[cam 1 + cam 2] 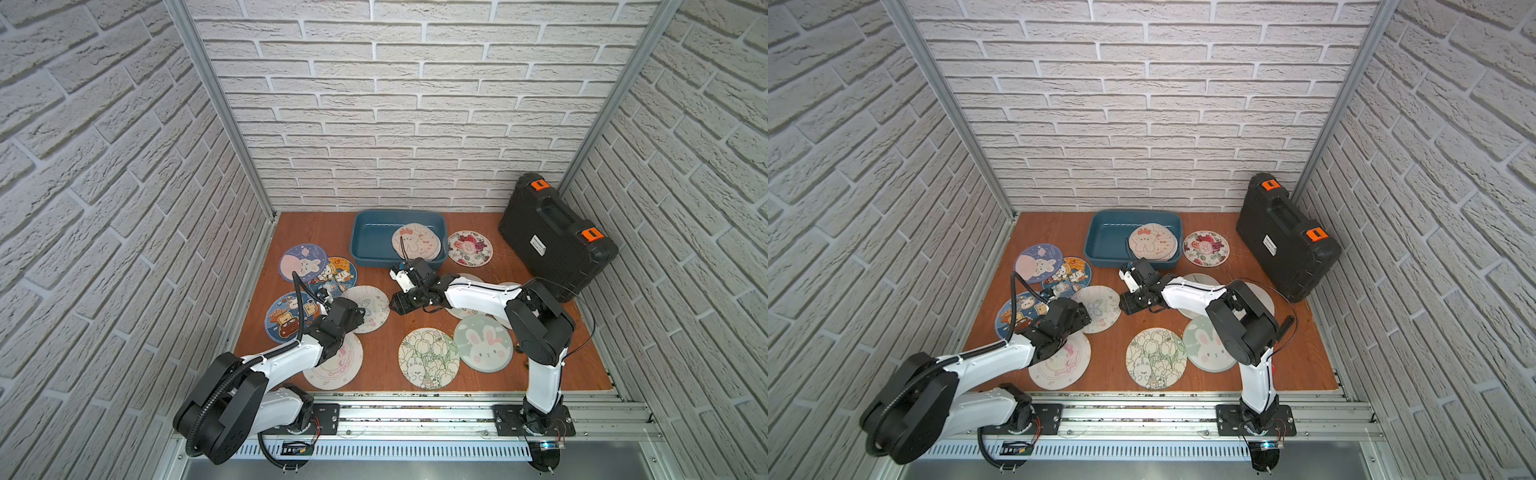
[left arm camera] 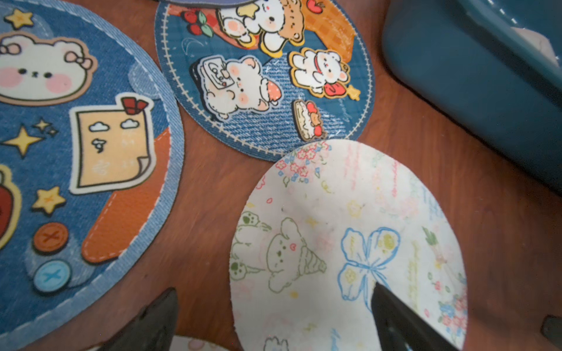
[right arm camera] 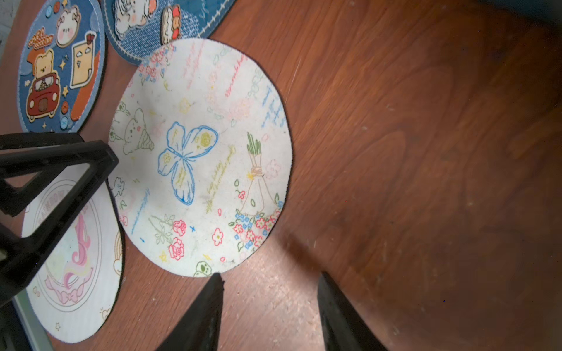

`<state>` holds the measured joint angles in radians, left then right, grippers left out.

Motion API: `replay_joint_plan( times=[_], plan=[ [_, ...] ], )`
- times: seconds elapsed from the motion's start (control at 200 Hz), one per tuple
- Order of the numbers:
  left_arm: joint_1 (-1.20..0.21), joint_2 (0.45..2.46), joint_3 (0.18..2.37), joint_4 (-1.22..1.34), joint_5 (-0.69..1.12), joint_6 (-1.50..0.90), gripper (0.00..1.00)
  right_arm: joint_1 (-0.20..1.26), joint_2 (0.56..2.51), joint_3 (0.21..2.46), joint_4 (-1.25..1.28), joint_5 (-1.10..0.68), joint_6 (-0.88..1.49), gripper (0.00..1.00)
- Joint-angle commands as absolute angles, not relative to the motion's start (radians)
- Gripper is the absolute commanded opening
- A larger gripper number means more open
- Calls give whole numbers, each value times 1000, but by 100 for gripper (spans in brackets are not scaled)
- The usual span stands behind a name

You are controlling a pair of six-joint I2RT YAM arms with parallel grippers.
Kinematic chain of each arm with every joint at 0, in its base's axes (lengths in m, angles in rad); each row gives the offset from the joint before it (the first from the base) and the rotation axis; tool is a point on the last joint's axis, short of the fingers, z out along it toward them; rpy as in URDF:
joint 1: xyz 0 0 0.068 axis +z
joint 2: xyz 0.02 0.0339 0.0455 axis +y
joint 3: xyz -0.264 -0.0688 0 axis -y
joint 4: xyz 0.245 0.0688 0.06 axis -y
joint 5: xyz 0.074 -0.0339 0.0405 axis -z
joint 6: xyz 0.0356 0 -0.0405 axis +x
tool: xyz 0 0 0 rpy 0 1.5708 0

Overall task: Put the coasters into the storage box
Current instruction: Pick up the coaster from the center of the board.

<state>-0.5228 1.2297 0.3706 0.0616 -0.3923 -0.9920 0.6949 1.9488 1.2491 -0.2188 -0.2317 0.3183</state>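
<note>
At the far left of the wooden table [image 1: 386, 374] lies a lavender bunny coaster [image 1: 302, 262], overlapping a denim bear coaster [image 1: 338, 275] beside it. Nearer is a blue car coaster [image 1: 284, 320]. The left gripper [image 2: 273, 316] hangs low with its jaws spread wide and nothing between them, one fingertip over the butterfly coaster [image 2: 349, 212] and the other over bare wood. Nearer, partly under that arm, the pink ribbon coaster [image 3: 76, 258] carries curved lettering that seems to begin "RAINBOW". The cursive lines on the butterfly coaster are too faint to read. The right gripper [image 3: 270, 282] points left at that coaster's right edge, jaws about half spread and empty, its tips just beside the rim. Farther back sits the storage box [image 1: 370, 249], open side up, its long axis running left to right along the far wall. At least two coasters lie in its right end, the top one a bow bunny coaster [image 1: 415, 241]. Near the front edge the tulip coaster [image 1: 429, 358] meets the green bunny coaster [image 1: 482, 343], and more coasters [image 1: 465, 311] are half hidden under the right arm. Just right of the box lies the rose coaster [image 1: 469, 248], its middle writing unreadable. At the far right stands a black case [image 1: 557, 237] with orange latches and a white label [image 1: 538, 245] too small to read.
</note>
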Motion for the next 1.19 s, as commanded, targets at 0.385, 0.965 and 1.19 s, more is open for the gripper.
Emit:
replay_joint_plan(
  times=[0.385, 0.965, 1.19],
  plan=[
    [-457, 1346, 402, 196, -312, -953, 98, 708, 2061, 1270, -157, -305, 390, 51],
    [-464, 1497, 401, 358, -199, -988, 98, 752, 2157, 1373, -175, -355, 403, 51],
    [-469, 1500, 405, 359, -198, -981, 98, 762, 2180, 1396, -173, -364, 410, 41]
  ],
)
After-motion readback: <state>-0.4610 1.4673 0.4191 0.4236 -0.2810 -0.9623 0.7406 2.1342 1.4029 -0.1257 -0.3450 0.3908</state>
